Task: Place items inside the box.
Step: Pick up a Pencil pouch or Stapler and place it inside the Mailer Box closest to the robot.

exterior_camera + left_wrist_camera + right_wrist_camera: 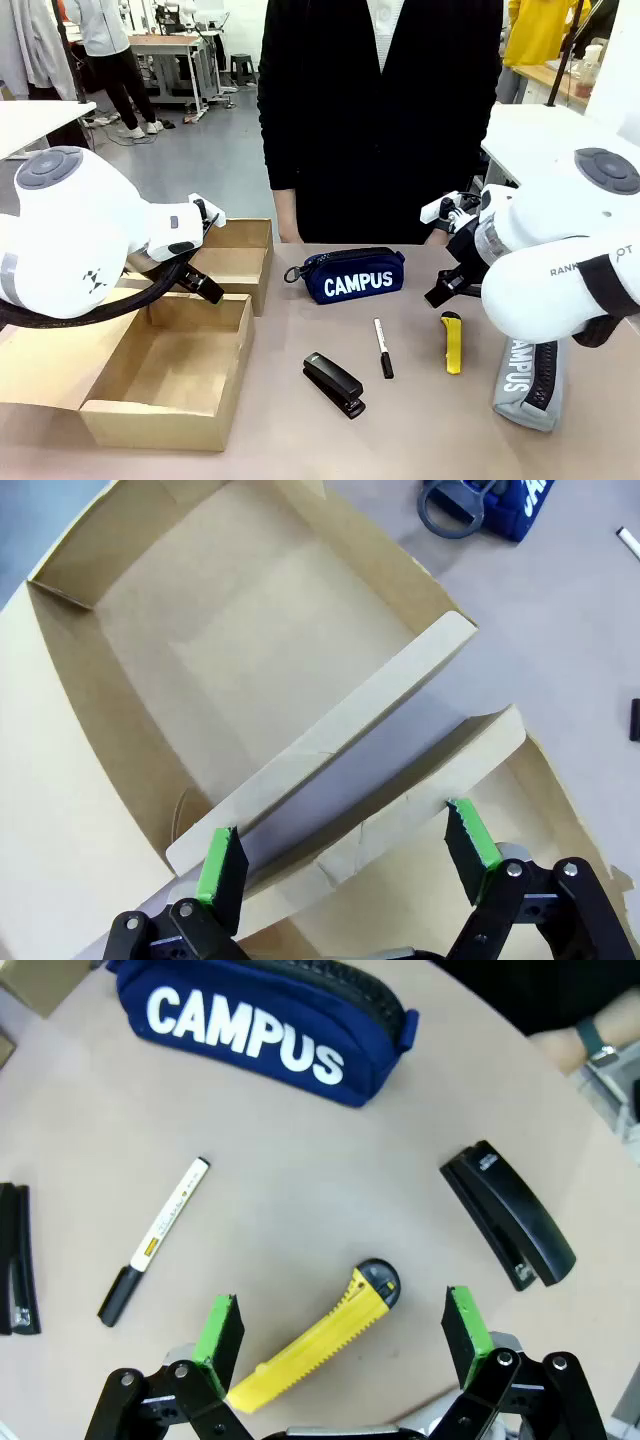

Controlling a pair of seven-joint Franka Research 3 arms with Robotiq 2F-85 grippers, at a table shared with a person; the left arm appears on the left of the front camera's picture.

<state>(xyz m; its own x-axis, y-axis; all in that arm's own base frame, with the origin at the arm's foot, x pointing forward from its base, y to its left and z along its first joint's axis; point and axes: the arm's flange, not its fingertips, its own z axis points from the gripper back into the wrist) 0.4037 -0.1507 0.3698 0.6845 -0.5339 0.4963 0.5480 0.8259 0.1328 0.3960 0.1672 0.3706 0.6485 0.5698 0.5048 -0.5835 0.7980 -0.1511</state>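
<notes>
1. Left gripper [345, 845]: jaws wide, empty, over an inner wall of the cardboard box [150, 425].
2. Right gripper [345, 1335]: jaws wide, empty, above the yellow knife [320, 1345].
3. Navy pouch [352, 277]: on the table [290, 440], behind the marker [383, 348].
4. Stapler [335, 384]: on the table, between box and marker.
5. Grey pouch [528, 380]: on the table, right of the knife.
6. All 5 items lie outside the box.

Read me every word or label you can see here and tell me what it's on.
"CAMPUS": navy pouch.
"MPUS", start hidden: grey pouch.
"RANK", cut off: right arm.
Print on marker: too small to read.
</notes>
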